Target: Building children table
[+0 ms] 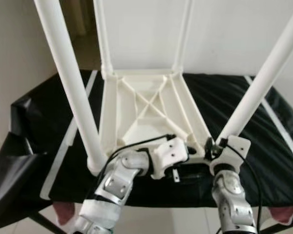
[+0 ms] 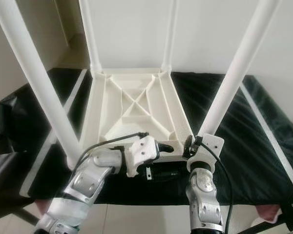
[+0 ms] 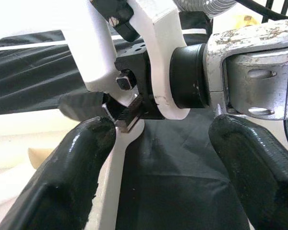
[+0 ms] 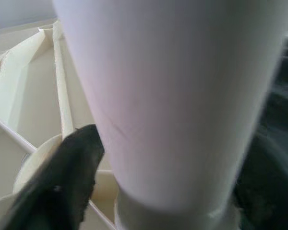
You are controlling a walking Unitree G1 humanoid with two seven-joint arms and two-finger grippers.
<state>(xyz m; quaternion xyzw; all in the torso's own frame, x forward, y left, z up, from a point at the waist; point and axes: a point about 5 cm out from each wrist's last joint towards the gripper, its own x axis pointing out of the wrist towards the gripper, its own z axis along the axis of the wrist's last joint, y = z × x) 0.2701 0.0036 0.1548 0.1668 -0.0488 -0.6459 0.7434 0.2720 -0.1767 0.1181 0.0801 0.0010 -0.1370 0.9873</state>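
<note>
The white children's table is seen upside down on the black-covered worktop, four legs raised. The leg at 4 o'clock is clamped at its base by the right gripper. The left gripper is held wide open, empty, at 6 o'clock by the table's near edge.

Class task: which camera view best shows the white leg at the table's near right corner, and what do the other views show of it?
The right eye view: the near right leg runs from its socket up out of frame, with the right gripper at its base. The left eye view shows much the same. The right wrist view gives a blurred close-up. The left wrist view shows the leg's lower end and socket.
</note>
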